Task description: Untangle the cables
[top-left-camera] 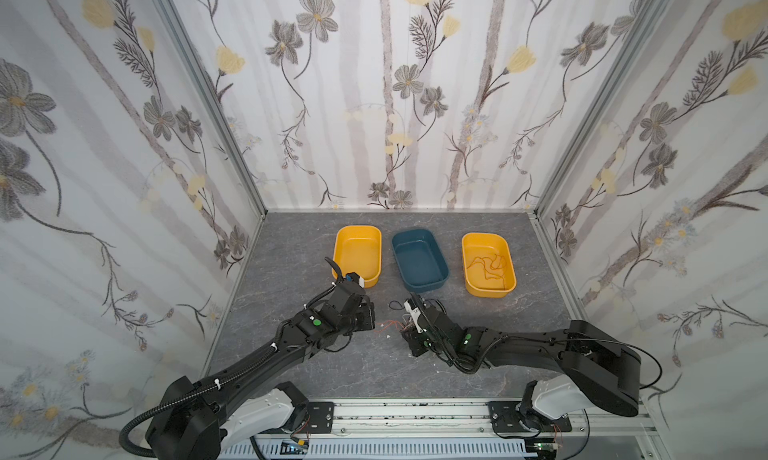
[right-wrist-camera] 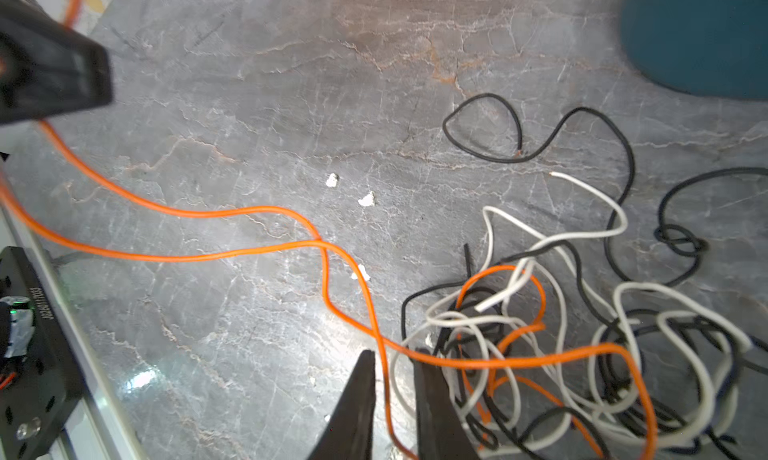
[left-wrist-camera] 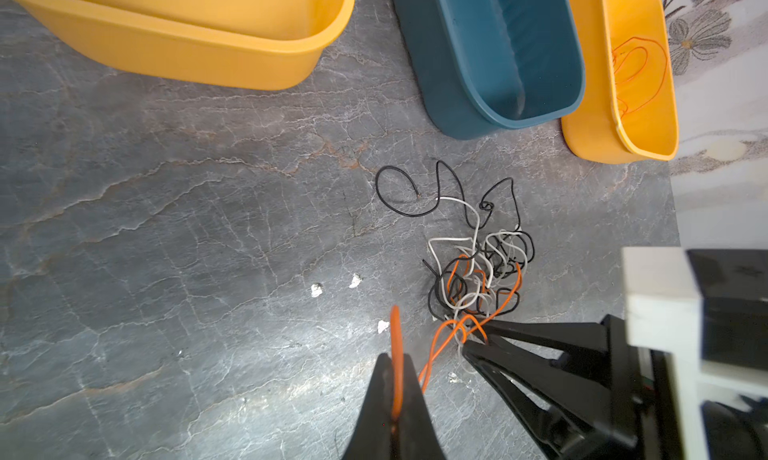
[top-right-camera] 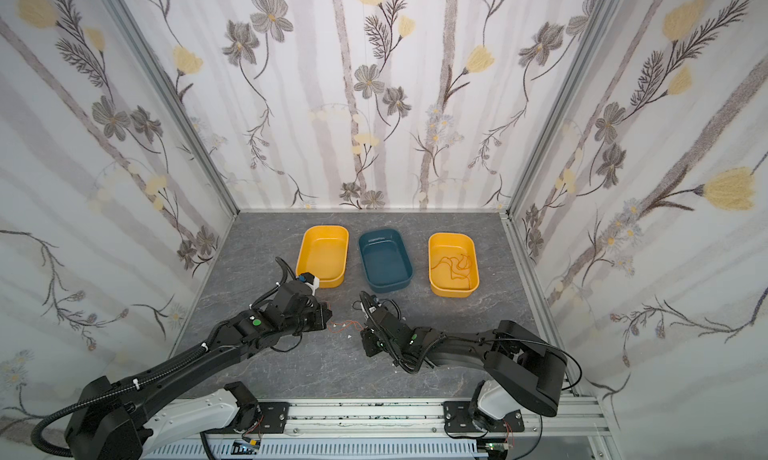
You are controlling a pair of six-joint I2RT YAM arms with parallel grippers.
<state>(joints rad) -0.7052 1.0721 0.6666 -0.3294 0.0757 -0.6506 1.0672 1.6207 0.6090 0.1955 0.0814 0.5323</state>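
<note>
Clamping an orange cable [left-wrist-camera: 395,325], the left gripper [left-wrist-camera: 393,357] is closed; the right gripper [right-wrist-camera: 393,352], barely parted, straddles it.

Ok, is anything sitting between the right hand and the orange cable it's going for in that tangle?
Nothing visible does. In the right wrist view the orange cable runs through the gap between the fingers of the right hand. The white cables and black cables crowd against one finger, so closing might pinch those too.
</note>
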